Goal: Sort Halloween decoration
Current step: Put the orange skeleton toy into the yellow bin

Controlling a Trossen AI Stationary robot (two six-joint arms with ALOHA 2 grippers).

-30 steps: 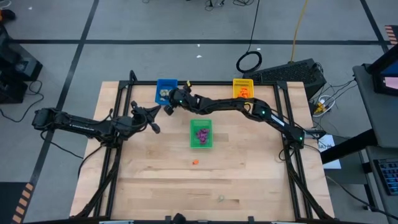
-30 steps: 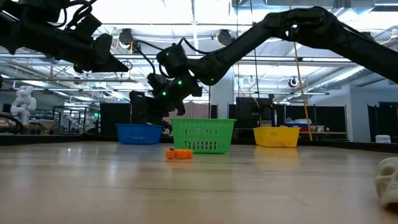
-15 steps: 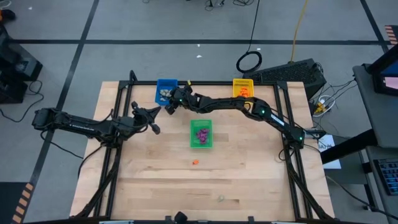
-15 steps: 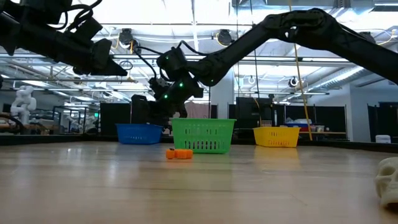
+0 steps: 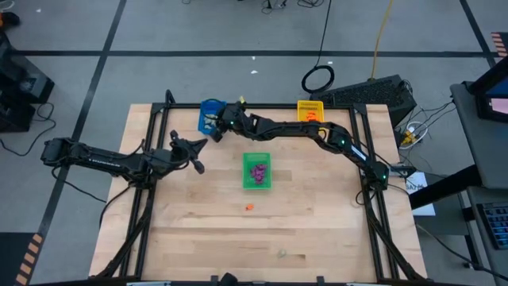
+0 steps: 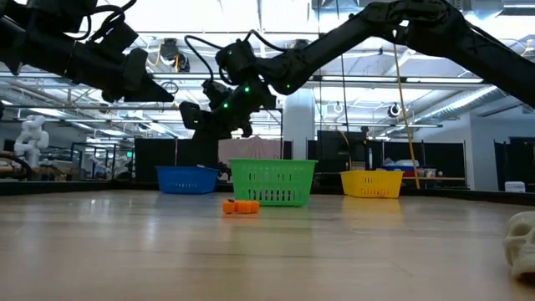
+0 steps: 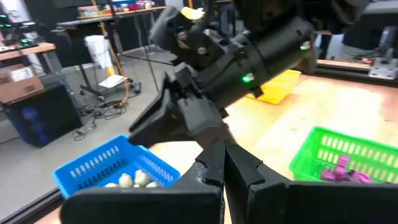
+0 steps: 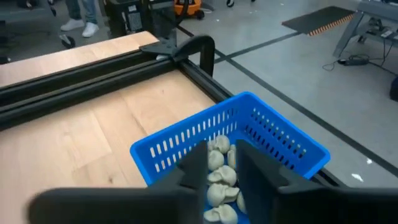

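Note:
The blue tray (image 5: 208,111) at the far edge holds several pale trinkets (image 8: 221,180). My right gripper (image 8: 222,155) hovers above it, nearly shut. In the green tray (image 5: 255,184) lie purple trinkets (image 5: 257,170), and the yellow tray (image 5: 309,104) holds orange ones (image 5: 311,118). One orange trinket (image 5: 249,207) rests on the table near the middle, and a pale one (image 5: 282,254) sits by the near edge. My left gripper (image 5: 198,148) waits shut, in the air left of the green tray.
Black frame rails (image 5: 151,159) run along the table's left, right and far sides. The right arm (image 5: 302,131) stretches over the far part of the table between the yellow and blue trays. Bare wood (image 5: 198,222) lies around the two loose trinkets.
My right gripper has risen above the blue tray and drifted slightly toward the table's far edge. The trays and the loose trinkets have stayed in place.

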